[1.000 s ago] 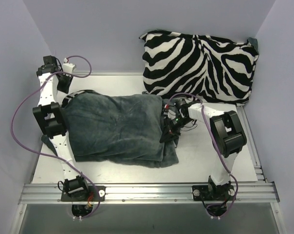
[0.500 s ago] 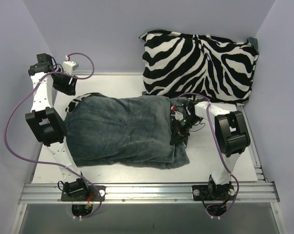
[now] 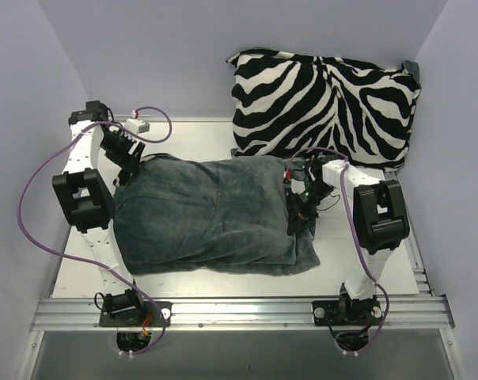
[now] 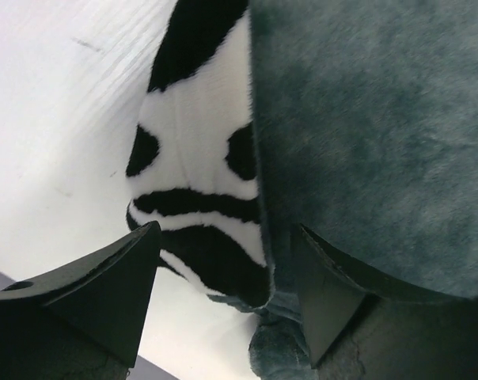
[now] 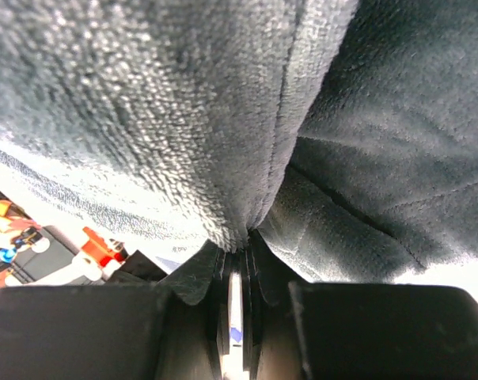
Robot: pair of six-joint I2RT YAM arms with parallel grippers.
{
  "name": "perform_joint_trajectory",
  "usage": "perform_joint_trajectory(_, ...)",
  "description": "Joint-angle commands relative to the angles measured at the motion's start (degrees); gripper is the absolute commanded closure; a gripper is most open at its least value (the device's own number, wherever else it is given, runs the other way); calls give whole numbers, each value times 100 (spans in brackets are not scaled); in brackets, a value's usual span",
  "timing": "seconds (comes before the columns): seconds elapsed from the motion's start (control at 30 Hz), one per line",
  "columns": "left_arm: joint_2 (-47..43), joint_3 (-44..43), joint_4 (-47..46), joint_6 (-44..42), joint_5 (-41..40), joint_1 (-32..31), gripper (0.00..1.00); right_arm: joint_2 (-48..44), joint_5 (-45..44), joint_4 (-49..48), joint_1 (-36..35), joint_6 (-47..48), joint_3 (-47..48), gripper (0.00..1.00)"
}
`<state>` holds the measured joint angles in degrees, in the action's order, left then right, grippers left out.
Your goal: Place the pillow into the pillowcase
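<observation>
The pillowcase (image 3: 203, 214) lies bulging across the table, dark grey-teal face up. The pillow is hidden. My left gripper (image 3: 132, 162) is at the pillowcase's far left corner. In the left wrist view this gripper (image 4: 227, 237) stands open, and the corner's zebra-print underside (image 4: 199, 134) and teal plush (image 4: 366, 119) sit between and beyond the fingers, not pinched. My right gripper (image 3: 300, 210) is at the pillowcase's right edge. In the right wrist view it (image 5: 237, 245) is shut on a fold of the teal fabric (image 5: 183, 103).
A plump zebra cushion (image 3: 326, 107) leans against the back wall at the far right. Bare table (image 3: 366, 261) shows to the right of the pillowcase and along the near edge. Purple cables (image 3: 33, 190) loop beside the left arm. Walls close in on both sides.
The left gripper has opened wider and swung inward at the pillowcase's far left corner. The right gripper has pulled the pillowcase's right edge further right.
</observation>
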<state>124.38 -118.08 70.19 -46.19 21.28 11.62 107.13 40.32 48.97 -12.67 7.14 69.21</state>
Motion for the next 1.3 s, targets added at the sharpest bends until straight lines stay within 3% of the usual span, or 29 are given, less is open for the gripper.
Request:
perform_joint_trajectory(0.0, 7, -22, 249, -276, 377, -63, 25, 44, -507, 412, 106, 236, 207, 100)
perform_joint_trajectory(0.13, 262, -127, 214, -206, 53, -98, 31, 71, -542, 429, 124, 253, 260, 100)
perform_joint_trajectory(0.17, 332, -171, 127, -119, -96, -98, 41, 80, -560, 455, 133, 271, 251, 100)
perform_joint_trajectory(0.27, 622, -469, -391, 145, -904, -81, 57, 80, -630, 499, 194, 306, 251, 100)
perform_joint_trajectory(0.3, 684, -514, -880, 181, -1193, -81, 71, 71, -648, 526, 220, 315, 233, 100)
perform_joint_trajectory(0.37, 719, -706, -1523, 409, -1801, -81, 86, 45, -683, 526, 247, 341, 198, 100)
perform_joint_trajectory(0.4, 798, -855, -2031, 566, -1898, -89, 98, 45, -683, 526, 247, 350, 189, 100)
perform_joint_trajectory(0.53, 1552, -2873, -2774, 1033, -2294, -361, 100, 202, -551, 491, 212, 254, 276, 100)
perform_joint_trajectory(0.57, 1746, -3766, -2783, 1034, -2460, -527, 99, 255, -394, 430, 177, 201, 373, 100)
perform_joint_trajectory(0.6, 1974, -3949, -2992, 912, -2740, -625, 84, 360, -288, 368, 151, 140, 470, 100)
perform_joint_trajectory(0.63, 1976, -3968, -3142, 841, -3030, -721, 41, 396, -166, 298, 124, -96, 575, 100)
perform_joint_trajectory(0.67, 1924, -3742, -3196, 814, -3355, -844, 27, 422, -8, 88, 63, -229, 802, 100)
perform_joint_trajectory(0.77, 917, -2480, -2915, 1156, -2930, -758, 3, 432, 178, 69, -95, -318, 1155, 100)
perform_joint_trajectory(0.8, 165, -1334, -2819, 1357, -2449, -688, 3, 327, 222, 77, -70, -318, 1139, 100)
perform_joint_trajectory(0.83, -191, -870, -2696, 1437, -2131, -617, 3, 248, 431, 95, 0, -336, 1095, 89)
perform_joint_trajectory(0.87, -508, -457, -2530, 1516, -1754, -556, 3, 160, 512, 191, 71, -327, 1025, 58)
perform_joint_trajectory(0.9, -1016, 174, -1989, 1621, -1071, -460, 3, -76, 608, 253, 280, -301, 842, 46)
perform_joint_trajectory(0.97, -1441, 635, -1284, 1658, -295, -380, 3, -350, 951, 637, 510, -152, 630, 34)
perform_joint_trajectory(1.03, -2029, 1512, -412, 1535, 558, -379, 2, -684, 1118, 946, 748, 225, 331, 28)
perform_joint_trajectory(1.1, -2651, 2251, -104, 1387, 711, -458, 2, -842, 1049, 1439, 704, 742, 173, 26)
perform_joint_trajectory(1.13, -2838, 3046, -68, 1324, 572, -580, 3, -860, 996, 1483, 565, 806, -37, 26)
perform_joint_trajectory(1.27, -3402, 4677, -303, 1183, -7, -713, 3, -537, 663, 1143, -112, 834, -320, 28)
